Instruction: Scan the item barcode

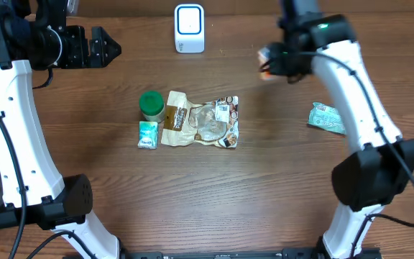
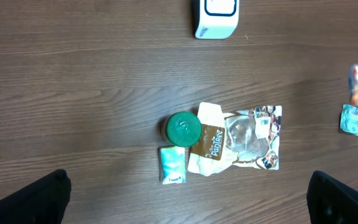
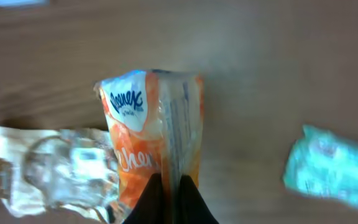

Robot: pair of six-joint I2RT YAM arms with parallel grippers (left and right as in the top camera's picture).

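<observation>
I've got open table below the scanner — green tub, snack bag, small pack crowd centre — teal pouch right.

Lab bench staged as shop checkout: wood table, white scanner, snack bag.

On the surface there is one white scanner, one green-lidded jar and one snack bag with a clear window. Teal packets number two: one small teal packet and one larger teal packet. There is one orange Kleenex pack, which makes six items in all.
</observation>
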